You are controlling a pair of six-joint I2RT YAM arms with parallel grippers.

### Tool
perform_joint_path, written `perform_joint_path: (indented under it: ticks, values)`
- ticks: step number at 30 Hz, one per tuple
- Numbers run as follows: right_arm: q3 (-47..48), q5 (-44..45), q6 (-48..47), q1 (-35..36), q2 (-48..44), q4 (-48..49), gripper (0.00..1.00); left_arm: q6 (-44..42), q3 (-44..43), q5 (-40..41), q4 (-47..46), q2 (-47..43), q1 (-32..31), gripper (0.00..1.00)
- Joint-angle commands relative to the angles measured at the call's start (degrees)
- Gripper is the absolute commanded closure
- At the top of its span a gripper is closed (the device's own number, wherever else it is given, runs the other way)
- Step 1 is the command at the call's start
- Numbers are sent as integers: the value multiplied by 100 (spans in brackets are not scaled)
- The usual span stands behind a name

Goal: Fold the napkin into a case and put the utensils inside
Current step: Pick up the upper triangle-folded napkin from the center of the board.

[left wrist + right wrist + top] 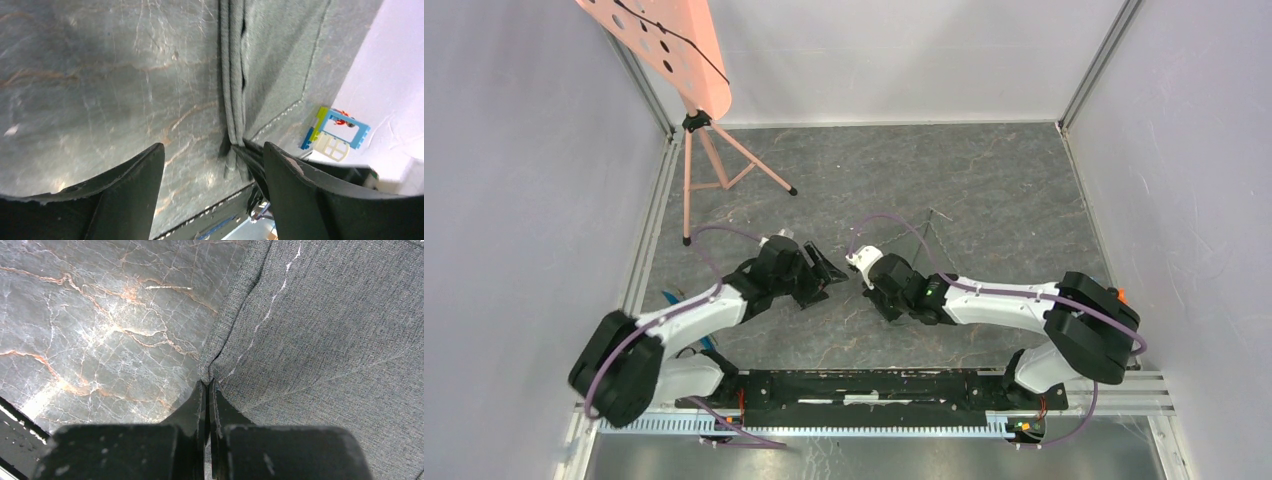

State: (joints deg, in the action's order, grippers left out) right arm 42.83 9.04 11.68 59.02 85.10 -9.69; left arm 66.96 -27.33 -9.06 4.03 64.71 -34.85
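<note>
Top external: both arms reach in over the slate table (984,180). The left gripper (832,268) and right gripper (867,280) sit near each other at mid-table, tips facing. A pink perforated board on a tripod (709,150) stands at the far left corner. The left gripper is open and the right gripper is shut.

Left wrist: the left gripper's fingers (125,195) are spread wide and hold nothing. The napkin (280,65) lies flat on the table. Its doubled-over edge runs down the middle of the view and ends at the tips of the right gripper, while the rest spreads to the right, stitched hem showing. A blue-and-white block (336,132) with lime and orange parts sits past the hem, by the white wall.

Right wrist: the right gripper's fingers (220,410) are pressed together, pinching the napkin's folded edge at its corner. The cloth fills the right side of the view and bare table the left.
</note>
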Motion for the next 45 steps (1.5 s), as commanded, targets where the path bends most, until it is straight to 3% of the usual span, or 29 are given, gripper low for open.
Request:
perform_joint_path:
  ticks: [1, 13, 20, 31, 36, 40, 45]
  values:
    - [-180, -315, -9, -110, -300, 497, 99, 747, -443, -67, -1365, 1072, -93, 24]
    - [-411, -658, -34, -403, -535, 752, 100, 1322, -567, 1021, -2349, 2599, -414, 31]
    - [-494, -732, -26, -452, -597, 816, 99, 1442, -750, 1152, -2653, 3225, -408, 39]
    - [-547, -788, -26, -453, -603, 802, 99, 1104, -1061, 1225, -2415, 3480, -376, 73]
    - [-530, -889, -64, -435, -622, 789, 99, 730, -1127, 946, -2426, 3293, -194, 97]
    - [-400, -887, -35, -256, -737, 674, 100, 844, -1080, 859, -996, 2396, -21, 98]
    - [-51, -1186, 422, 393, -636, 745, 100, 755, -892, 1138, 1182, 595, 66, 98]
